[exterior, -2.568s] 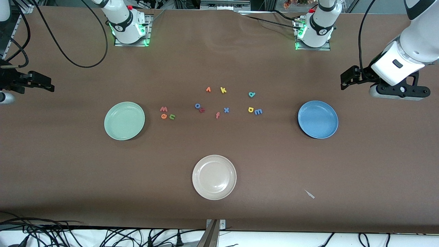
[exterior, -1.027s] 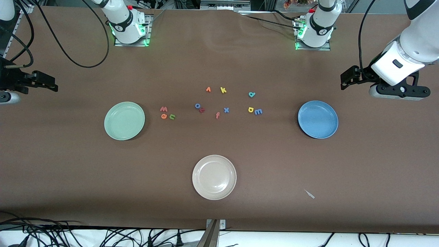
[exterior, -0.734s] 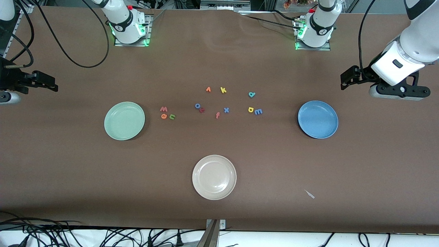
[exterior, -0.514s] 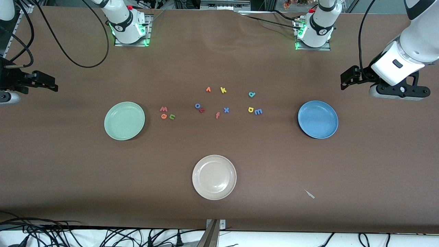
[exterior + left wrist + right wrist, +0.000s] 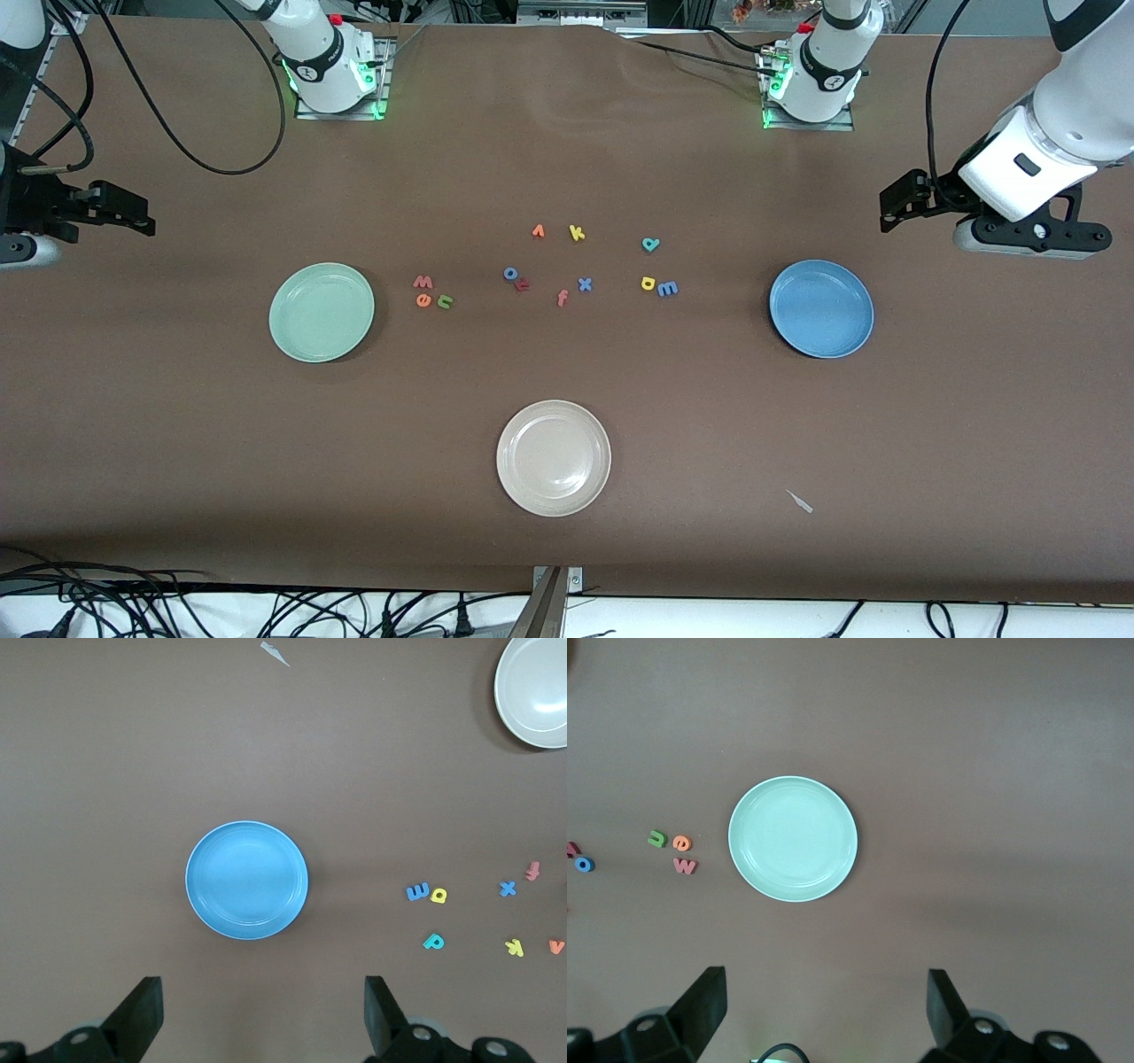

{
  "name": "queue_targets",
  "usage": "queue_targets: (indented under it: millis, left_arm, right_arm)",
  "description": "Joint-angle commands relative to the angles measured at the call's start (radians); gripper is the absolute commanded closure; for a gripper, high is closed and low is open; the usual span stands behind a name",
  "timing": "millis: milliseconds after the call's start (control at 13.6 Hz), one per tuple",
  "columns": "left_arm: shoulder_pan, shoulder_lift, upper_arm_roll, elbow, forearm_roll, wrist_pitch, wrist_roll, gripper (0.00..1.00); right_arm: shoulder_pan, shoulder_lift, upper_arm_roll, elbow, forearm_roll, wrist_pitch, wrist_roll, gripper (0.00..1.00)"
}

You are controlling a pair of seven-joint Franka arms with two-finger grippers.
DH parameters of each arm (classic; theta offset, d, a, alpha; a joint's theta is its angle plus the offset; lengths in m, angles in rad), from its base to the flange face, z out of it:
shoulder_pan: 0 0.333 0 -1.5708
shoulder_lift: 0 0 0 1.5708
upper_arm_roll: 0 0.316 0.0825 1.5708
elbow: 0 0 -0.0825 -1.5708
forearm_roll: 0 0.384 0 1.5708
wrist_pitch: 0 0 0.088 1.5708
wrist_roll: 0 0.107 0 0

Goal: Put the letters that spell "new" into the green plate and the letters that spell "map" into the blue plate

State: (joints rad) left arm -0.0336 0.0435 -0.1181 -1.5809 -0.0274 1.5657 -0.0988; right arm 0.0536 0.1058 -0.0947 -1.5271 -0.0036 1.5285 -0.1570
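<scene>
The green plate point(image 5: 321, 312) lies toward the right arm's end of the table. Beside it lie the red-pink w point(image 5: 423, 283), orange e point(image 5: 423, 300) and green n point(image 5: 445, 302). The blue plate point(image 5: 821, 308) lies toward the left arm's end. Near it are the blue m point(image 5: 667, 288), a yellow round-bowled letter point(image 5: 648, 283) and a teal one point(image 5: 651, 245). My left gripper point(image 5: 263, 1010) hangs open and empty, high over bare table close to the blue plate point(image 5: 246, 879). My right gripper point(image 5: 826, 1005) is open and empty too, high above the table beside the green plate point(image 5: 793, 838).
A cream-white plate point(image 5: 554, 458) sits nearest the front camera. In the middle lie a blue o point(image 5: 510, 273), a red letter point(image 5: 523, 284), a pink f point(image 5: 562, 298), a blue x point(image 5: 585, 284), an orange v-shaped letter point(image 5: 538, 231) and a yellow k point(image 5: 577, 233). A small white scrap point(image 5: 800, 501) lies on the cloth.
The right arm's hand has drifted slightly toward the middle of the table. The left arm, the letters and the plates have not moved.
</scene>
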Motion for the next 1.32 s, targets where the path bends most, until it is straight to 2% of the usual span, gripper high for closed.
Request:
queue_targets:
  millis: [0, 367, 1247]
  left_arm:
    - [-0.005, -0.019, 0.001, -0.005, 0.021, -0.015, 0.011, 0.00]
    - [-0.003, -0.020, 0.002, -0.005, 0.021, -0.039, 0.008, 0.00]
    - [-0.005, -0.019, 0.001, -0.005, 0.023, -0.039, 0.017, 0.00]
  right_arm:
    - [-0.001, -0.030, -0.003, 0.019, 0.005, -0.017, 0.008, 0.00]
    - [-0.001, -0.040, 0.000, 0.019, 0.002, -0.039, 0.008, 0.00]
    - [0.006, 0.008, 0.003, 0.010, 0.028, -0.033, 0.010, 0.00]
